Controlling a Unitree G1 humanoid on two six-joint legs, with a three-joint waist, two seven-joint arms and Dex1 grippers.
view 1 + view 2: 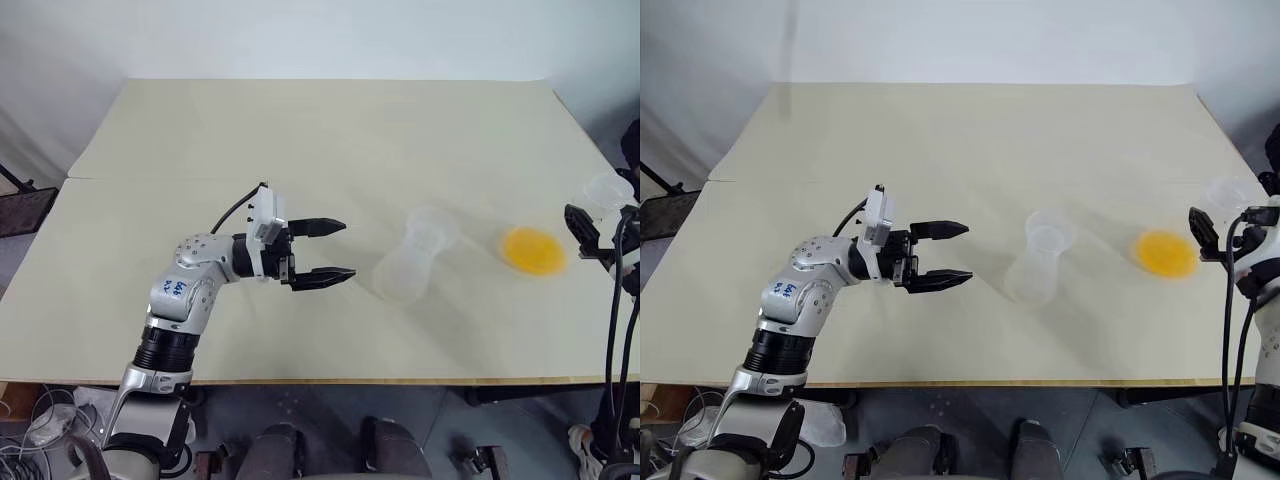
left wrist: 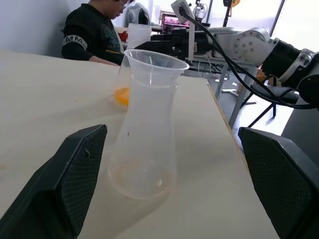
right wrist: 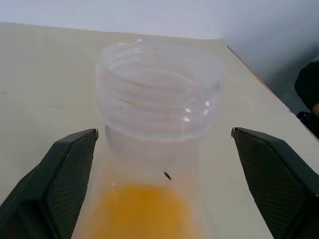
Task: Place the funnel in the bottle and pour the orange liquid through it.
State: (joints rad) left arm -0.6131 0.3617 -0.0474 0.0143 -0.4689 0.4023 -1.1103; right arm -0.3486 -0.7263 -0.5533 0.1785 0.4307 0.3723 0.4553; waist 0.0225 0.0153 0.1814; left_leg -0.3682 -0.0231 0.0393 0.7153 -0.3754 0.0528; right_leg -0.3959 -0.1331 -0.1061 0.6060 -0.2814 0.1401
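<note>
The translucent bottle [image 1: 400, 277] stands mid-table. A clear flared cone, the funnel [image 1: 432, 225], sits in its neck. My left gripper [image 1: 349, 249] is open and level, pointing at the bottle from a short gap away. In the left wrist view the bottle [image 2: 142, 159] stands between that gripper's fingers [image 2: 75, 174], a little beyond their tips. Near the table's right edge stands a tall clear cup [image 1: 608, 190] with the orange liquid [image 1: 533, 250] in its bottom. My right gripper [image 1: 588, 232] is open. Its fingers [image 3: 65, 169] flank the cup [image 3: 159, 89] without touching.
A person in dark clothes [image 2: 92, 35] sits at the table's right end, just past the cup. The beige table [image 1: 300, 130] has a seam [image 1: 150, 178] on its left side. Its right edge runs close beside my right arm.
</note>
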